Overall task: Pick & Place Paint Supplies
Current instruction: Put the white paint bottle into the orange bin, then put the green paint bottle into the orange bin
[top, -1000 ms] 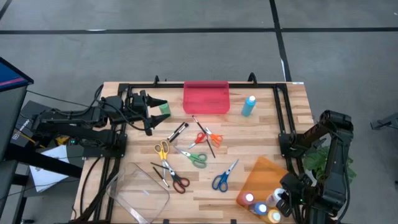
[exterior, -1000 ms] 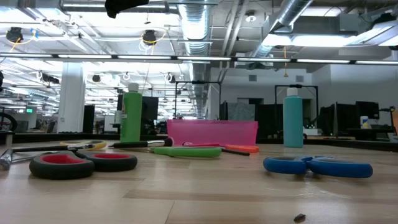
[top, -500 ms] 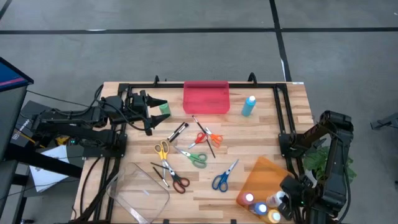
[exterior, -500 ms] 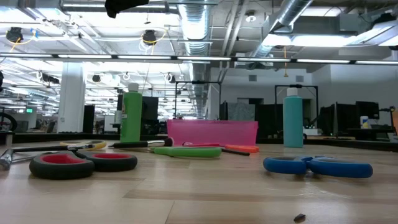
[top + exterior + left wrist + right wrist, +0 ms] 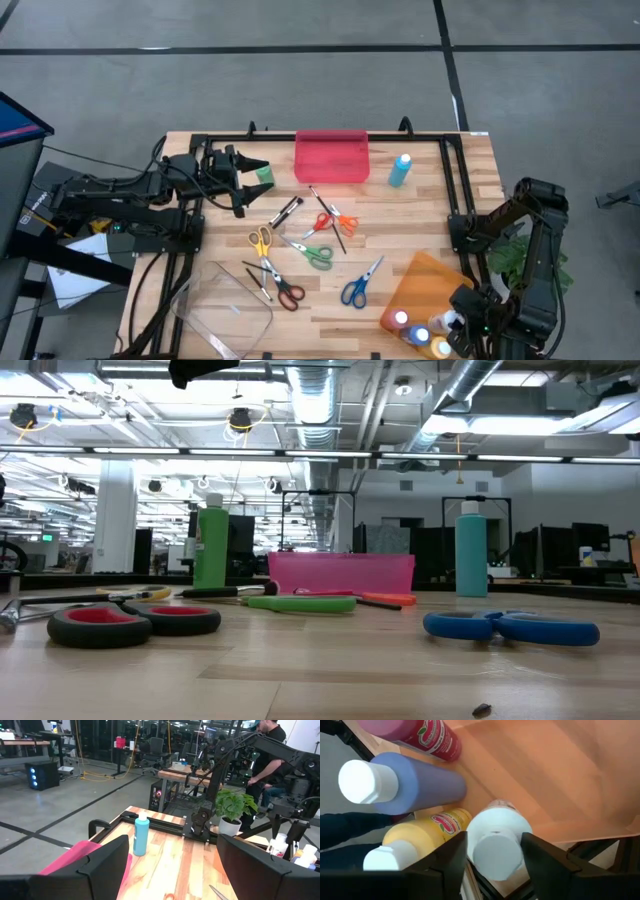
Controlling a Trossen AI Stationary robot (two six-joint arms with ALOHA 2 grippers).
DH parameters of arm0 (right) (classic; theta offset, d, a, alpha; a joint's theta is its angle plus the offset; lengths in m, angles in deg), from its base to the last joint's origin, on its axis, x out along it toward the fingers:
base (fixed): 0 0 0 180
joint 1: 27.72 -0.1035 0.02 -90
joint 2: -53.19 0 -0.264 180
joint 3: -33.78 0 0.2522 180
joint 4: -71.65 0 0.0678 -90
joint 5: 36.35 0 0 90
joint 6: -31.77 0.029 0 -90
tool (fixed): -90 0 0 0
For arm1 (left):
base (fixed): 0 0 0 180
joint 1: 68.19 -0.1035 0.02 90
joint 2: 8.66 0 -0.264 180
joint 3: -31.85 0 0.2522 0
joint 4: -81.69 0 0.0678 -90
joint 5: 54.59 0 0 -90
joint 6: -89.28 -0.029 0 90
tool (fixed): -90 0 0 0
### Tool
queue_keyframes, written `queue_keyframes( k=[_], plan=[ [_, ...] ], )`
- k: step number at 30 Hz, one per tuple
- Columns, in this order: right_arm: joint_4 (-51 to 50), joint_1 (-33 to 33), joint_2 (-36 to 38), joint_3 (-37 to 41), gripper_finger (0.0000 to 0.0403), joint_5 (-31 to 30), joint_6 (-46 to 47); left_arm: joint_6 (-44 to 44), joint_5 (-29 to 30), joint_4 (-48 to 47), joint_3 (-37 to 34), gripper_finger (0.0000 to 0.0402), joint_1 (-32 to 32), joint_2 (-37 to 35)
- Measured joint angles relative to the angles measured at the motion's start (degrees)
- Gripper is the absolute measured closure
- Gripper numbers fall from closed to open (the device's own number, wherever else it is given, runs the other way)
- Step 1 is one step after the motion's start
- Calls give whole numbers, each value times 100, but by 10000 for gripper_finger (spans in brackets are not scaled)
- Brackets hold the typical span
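My right gripper points down over the near right corner of the orange tray, opening around a white paint bottle. Red, blue and yellow bottles lie beside it in the tray. My left gripper is open, hovering at the far left above an upright green bottle. A teal bottle stands at the far right. Several scissors, among them yellow, green and blue, and dark brushes lie mid-table. My right gripper has the white bottle between its two fingers, which stand on either side of its shoulder just below the white cap. The fingers come from above, pointing down. The bottle stands about upright. Its bottom is hidden, so whether it rests in the tray cannot be told.
A red tray stands at the far middle and a clear tray at the near left. Black frame rails run along the table's sides. A person and a potted plant are beyond the table's right side.
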Motion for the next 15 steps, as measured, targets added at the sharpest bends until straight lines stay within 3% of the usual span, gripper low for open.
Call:
queue_keyframes(
  k=[6,15],
  plan=[
    [-2,4,4,-2,171,-18,3,3,0,0,0,103,0,0],
    [-93,11,191,-141,175,-299,-23,167,158,-2,0,103,0,0]
  ],
)
